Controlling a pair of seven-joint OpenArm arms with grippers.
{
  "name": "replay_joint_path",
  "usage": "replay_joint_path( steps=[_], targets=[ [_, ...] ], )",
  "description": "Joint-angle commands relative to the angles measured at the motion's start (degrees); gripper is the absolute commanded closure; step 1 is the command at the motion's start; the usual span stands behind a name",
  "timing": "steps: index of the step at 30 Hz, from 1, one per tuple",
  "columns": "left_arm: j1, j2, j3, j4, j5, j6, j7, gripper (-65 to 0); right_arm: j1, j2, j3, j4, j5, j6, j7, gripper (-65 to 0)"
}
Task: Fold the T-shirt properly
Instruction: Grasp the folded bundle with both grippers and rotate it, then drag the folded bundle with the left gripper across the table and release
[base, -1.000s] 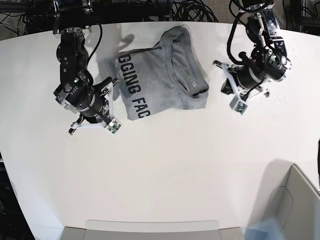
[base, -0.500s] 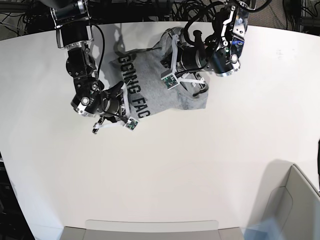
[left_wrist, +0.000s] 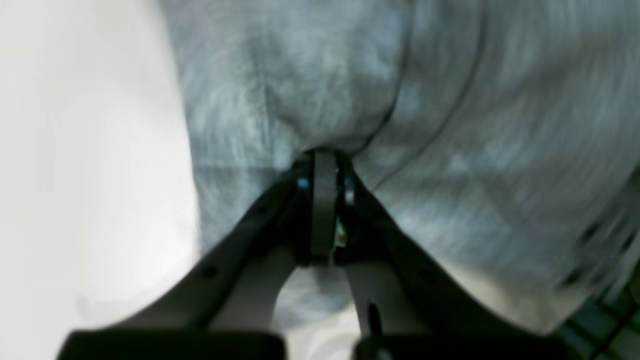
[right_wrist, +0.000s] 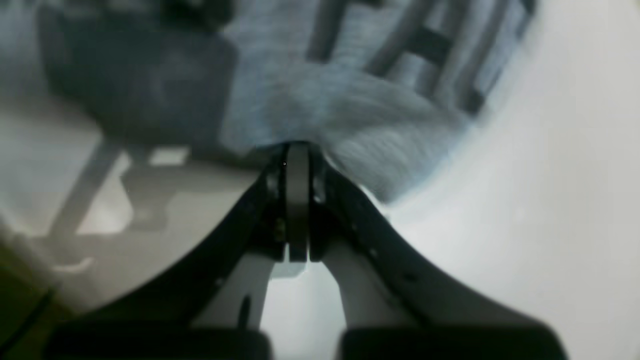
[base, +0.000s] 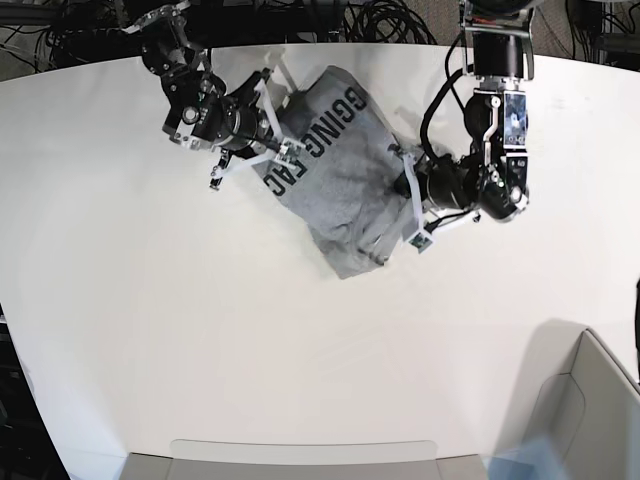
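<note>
The heather-grey T-shirt (base: 345, 195) lies bunched and slanted at the back middle of the white table (base: 200, 330), its black lettering (base: 315, 140) facing up. My right gripper (base: 272, 152) is shut on the shirt's lettered edge at the left. In the right wrist view its jaws (right_wrist: 297, 155) pinch grey cloth (right_wrist: 350, 100) beside the black letters. My left gripper (base: 402, 200) is shut on the shirt's plain right edge. In the left wrist view its jaws (left_wrist: 325, 165) pinch a fold of grey cloth (left_wrist: 450, 125).
A grey bin (base: 600, 400) stands at the front right corner. A flat grey tray edge (base: 300, 455) runs along the front. Black cables (base: 380, 20) lie behind the table's back edge.
Both grippers have closed on the shirt. The right arm moved toward the back, the left arm swung to the shirt's right side, and the shirt turned and slid diagonally between them.
</note>
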Motion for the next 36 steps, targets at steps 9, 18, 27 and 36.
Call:
replay_joint_path(
  steps=[9,18,27,36],
  targets=[
    [-11.9,3.0,0.0,-8.2,-0.8,-0.1,-0.8,0.0,-2.7,-7.0,-6.3,3.1,1.0,0.0,1.1,0.0],
    [-6.3,3.5,-4.7,6.2,-1.1,-0.1,-0.8,0.0,-4.8,-8.2,22.7,12.5,1.4,0.2,1.3,0.0],
    [17.8,8.2,2.3,18.8,-0.6,-0.1,-24.1,0.0,-6.6,-7.5,42.3,12.2,1.4,0.6,1.4,0.0],
    [21.1,8.2,3.3,3.8,-0.6,10.3,-48.9,0.0,-7.6,-7.3,41.5,11.8,1.4,0.6,1.4,0.0]
  ],
)
